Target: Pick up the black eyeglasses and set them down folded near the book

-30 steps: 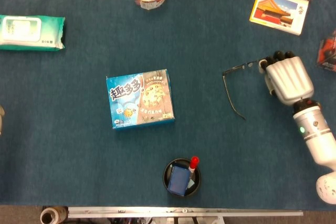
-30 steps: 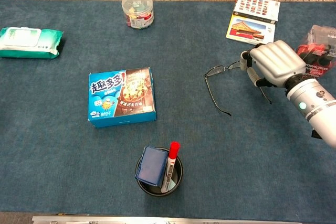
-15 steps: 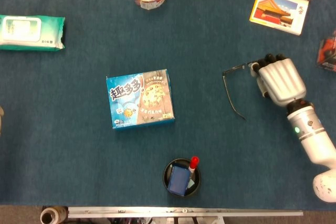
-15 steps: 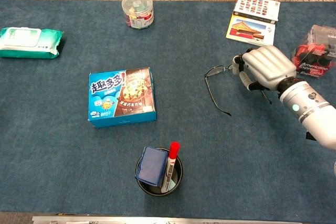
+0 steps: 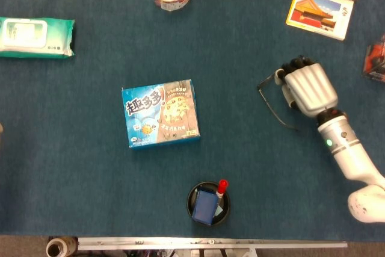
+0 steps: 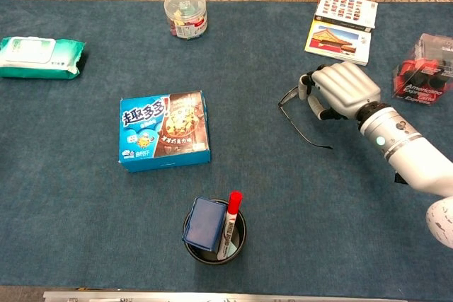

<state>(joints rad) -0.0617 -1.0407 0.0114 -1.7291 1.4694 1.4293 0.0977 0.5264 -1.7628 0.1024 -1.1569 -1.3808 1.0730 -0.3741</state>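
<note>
Shifted toward nine o'clock since a second ago — right hand (image 6: 338,90), fingers curled over the black eyeglasses (image 6: 303,124), apparently gripping the frame, one temple trailing on the counter (image 6: 283,196). At six o'clock of the book (image 6: 338,39) — close by.

Black eyeglasses (image 5: 274,102) — silver robot hand (image 5: 308,86) — blue biscuit box (image 5: 161,113), navy table (image 5: 90,167).

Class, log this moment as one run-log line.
right hand: over eyeglasses, grip unclear | temple arm: unfolded | book: beyond | left hand: unseen
</note>
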